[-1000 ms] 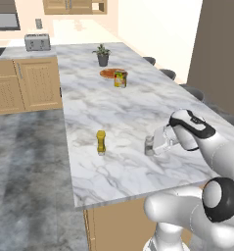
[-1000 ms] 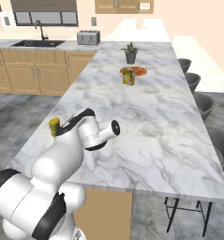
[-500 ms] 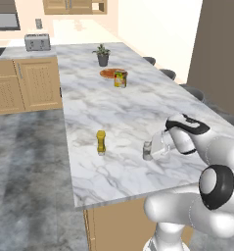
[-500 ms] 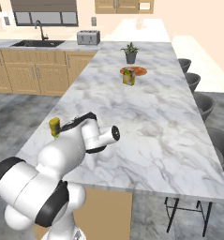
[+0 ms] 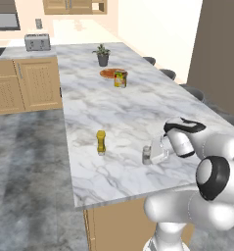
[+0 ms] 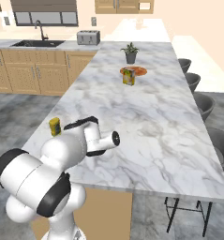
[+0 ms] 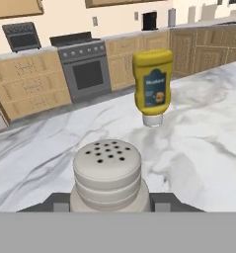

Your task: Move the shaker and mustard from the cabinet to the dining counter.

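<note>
The shaker [image 7: 107, 173] is held upright in the gripper above the marble worktop [image 5: 138, 105], near its front edge. In the hand view the grey perforated cap sits between the two dark finger tips low in the picture. In the left base view the shaker [image 5: 147, 155] shows just to the left of the gripper.

The mustard [image 7: 152, 85] stands beyond the shaker on the worktop, cap down. Its dark blue label carries a small picture, perhaps a burger, and some lines of writing too blurred to read. From the left base view the mustard [image 5: 101, 142] is well apart from the shaker, to its left.

Farther along the slab stand a yellow-green can [image 5: 120, 79] with an unreadable label, an orange plate [image 5: 110, 73] just behind it, and a potted plant [image 5: 103, 55]. A toaster [image 5: 37, 42] sits on the far counter
</note>
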Available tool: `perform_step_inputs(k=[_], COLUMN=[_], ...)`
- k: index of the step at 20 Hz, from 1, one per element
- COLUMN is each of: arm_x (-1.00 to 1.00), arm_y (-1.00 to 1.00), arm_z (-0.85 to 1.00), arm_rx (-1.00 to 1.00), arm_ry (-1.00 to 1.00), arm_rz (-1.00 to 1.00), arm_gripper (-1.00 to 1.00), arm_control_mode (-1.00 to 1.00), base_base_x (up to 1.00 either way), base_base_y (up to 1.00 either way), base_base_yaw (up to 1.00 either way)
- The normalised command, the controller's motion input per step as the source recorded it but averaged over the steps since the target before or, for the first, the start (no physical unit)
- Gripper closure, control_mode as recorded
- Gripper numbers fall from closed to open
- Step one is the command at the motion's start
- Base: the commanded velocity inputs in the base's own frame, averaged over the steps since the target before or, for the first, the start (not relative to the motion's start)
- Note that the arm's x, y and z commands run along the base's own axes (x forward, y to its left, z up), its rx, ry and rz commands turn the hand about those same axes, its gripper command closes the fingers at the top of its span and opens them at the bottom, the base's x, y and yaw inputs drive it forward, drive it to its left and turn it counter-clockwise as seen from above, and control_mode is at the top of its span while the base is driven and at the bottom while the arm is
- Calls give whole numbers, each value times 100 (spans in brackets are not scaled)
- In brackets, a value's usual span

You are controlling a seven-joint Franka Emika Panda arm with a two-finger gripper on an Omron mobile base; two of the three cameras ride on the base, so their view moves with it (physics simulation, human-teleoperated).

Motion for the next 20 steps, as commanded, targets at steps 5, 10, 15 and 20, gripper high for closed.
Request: perform_step_inputs(k=[5,10,15,20], arm_x=[0,0,0,0], arm_y=[0,0,0,0], arm_z=[-18,-15,-14,-11], arm_rx=[0,0,0,0], arm_ry=[0,0,0,0], arm_rz=[0,0,0,0], arm_gripper=[100,100,100,100], arm_control_mode=[-100,-100,-100,-100], base_base_x=[0,0,0,0], base_base_y=[0,0,0,0], base_base_yaw=[0,0,0,0])
